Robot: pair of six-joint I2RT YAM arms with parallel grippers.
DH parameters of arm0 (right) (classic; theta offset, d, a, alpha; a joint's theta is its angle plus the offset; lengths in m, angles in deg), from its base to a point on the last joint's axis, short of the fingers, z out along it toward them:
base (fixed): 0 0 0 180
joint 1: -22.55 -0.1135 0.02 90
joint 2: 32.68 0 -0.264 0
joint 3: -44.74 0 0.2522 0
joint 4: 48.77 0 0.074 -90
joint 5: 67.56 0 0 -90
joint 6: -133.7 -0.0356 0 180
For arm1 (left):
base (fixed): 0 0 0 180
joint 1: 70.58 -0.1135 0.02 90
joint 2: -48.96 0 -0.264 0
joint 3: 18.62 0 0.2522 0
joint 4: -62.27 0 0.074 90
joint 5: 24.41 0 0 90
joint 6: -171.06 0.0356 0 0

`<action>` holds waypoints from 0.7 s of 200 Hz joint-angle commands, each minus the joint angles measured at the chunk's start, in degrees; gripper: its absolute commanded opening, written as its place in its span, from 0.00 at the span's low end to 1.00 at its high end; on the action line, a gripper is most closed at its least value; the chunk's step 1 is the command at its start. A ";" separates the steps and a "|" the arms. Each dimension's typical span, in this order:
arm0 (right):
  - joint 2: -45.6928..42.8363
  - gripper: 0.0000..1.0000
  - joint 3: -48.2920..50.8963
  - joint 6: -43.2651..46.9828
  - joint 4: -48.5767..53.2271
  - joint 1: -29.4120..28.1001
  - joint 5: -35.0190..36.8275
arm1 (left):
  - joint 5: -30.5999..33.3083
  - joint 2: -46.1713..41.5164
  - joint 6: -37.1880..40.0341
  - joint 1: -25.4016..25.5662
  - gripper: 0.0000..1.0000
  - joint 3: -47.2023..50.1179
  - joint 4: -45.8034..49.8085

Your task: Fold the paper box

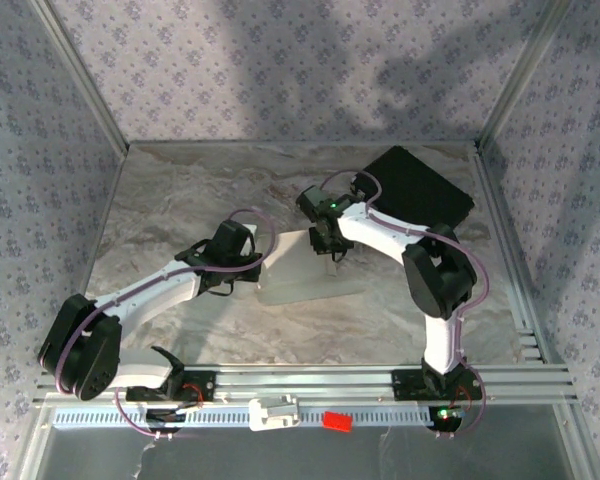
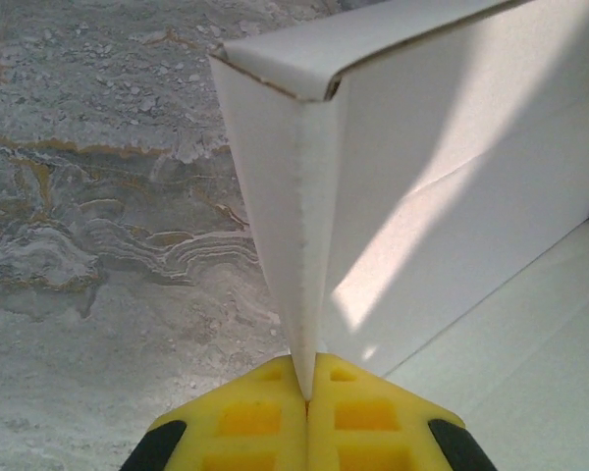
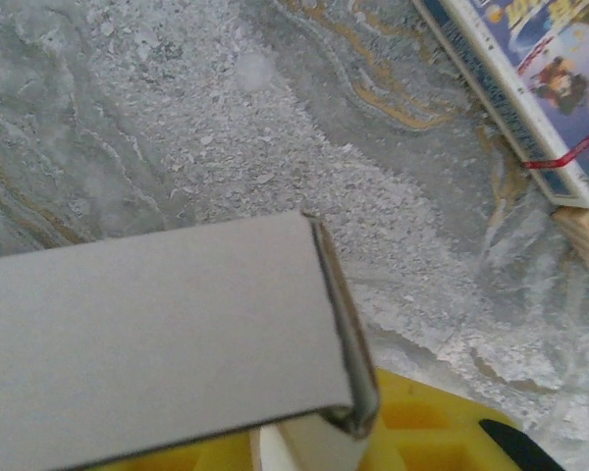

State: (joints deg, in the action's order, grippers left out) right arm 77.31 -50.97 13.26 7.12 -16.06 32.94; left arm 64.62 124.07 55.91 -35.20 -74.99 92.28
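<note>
Plain white thin-cardboard paper box (image 1: 298,282) sits mid-worktop, btwn the two arms, partly erected. Left wrist view shows the base panel flat on the surface and one long wall standing upright, w/ a narrow top strip bent over at the wall's end. The corner crease looks sharp.

Left end effector (image 2: 308,391) is clenched on the paper box, its yellow pads (image 2: 265,392) pinched tight either side of the vertical corner edge. Prob reason: squeezing the doubled edge sets the crease and props the wall so it can't flop back while the other arm works.

Right end effector (image 1: 328,250) is at the far edge of the box, near the left one but not touching it. In right wrist view a grey-white end flap (image 3: 157,334) lies over one of its yellow pads (image 3: 422,422), w/ the flap's corner curling down beside it. Can't tell if it's gripping the flap or has let go, as the other pad is hidden under the card. The spot makes sense for bending that flap against the left's anchor.

Judgement: approx mid-task, w/ a wall up but no tabs seen locked. The next fold needs doing w/o dragging the base, since thin card prob bows or slides easily on a smooth surface.

Outward: grey marbled worktop (image 2: 98,245) under everything. Black rectangular case (image 1: 420,185) lies at the far right, apart from the box. Colourful printed pack (image 3: 530,78) sits at the edge of right wrist view, not involved.
</note>
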 commanded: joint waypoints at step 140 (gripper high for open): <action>6.10 0.00 -4.09 -10.37 16.90 -3.19 21.40 | 0.93 -0.15 0.54 0.37 0.00 -2.19 1.51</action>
State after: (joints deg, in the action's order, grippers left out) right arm 79.45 -52.19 10.25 9.50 -17.77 36.66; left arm 64.62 124.09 55.91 -34.92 -74.99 92.65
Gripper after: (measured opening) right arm 0.081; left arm 0.060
